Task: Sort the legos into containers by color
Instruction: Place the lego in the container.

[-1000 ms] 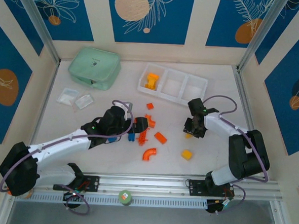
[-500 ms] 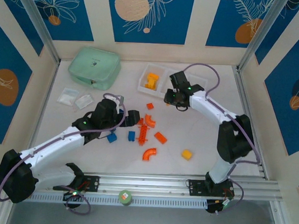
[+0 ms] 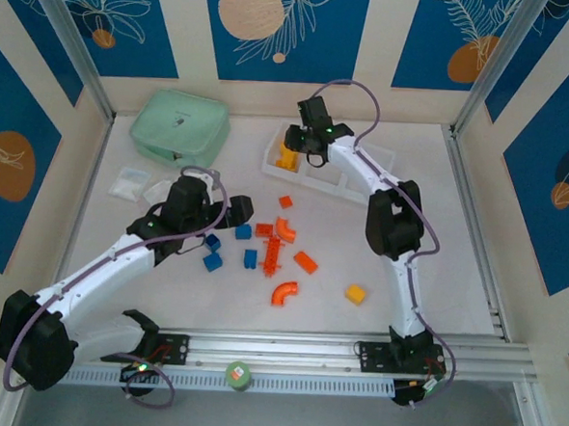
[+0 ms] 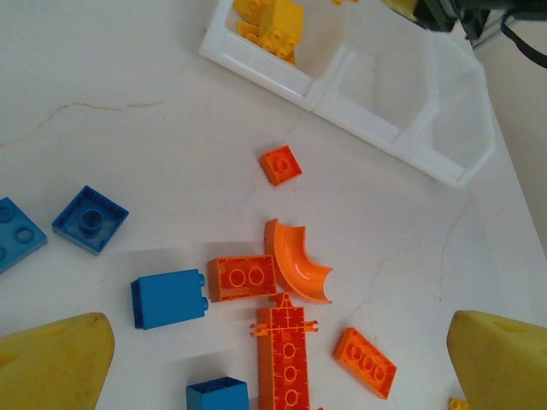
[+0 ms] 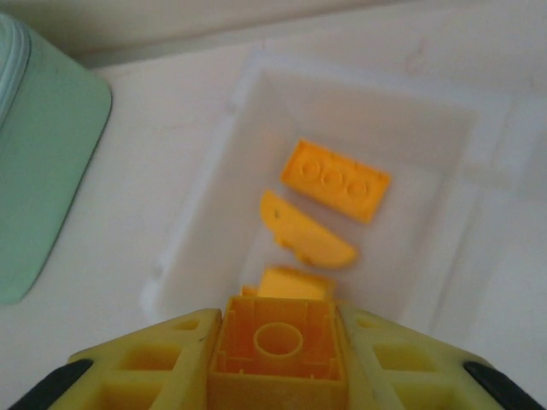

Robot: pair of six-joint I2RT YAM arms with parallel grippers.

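Vs 1 s ago: right tool has swung from mid-bench to above the tray's left compartment. Left tool has pulled back left, uncovering blue legos. Right tool is narrowed, pinching a yellow brick over the yellow bricks lying in that compartment. Left tool is spread wide, nothing between fingers, above orange legos on the bench. A yellow lego lies apart, front-right.

My feeds are bright and evenly lit from above, shadows soft; right wrist view hazy, white tray washed out
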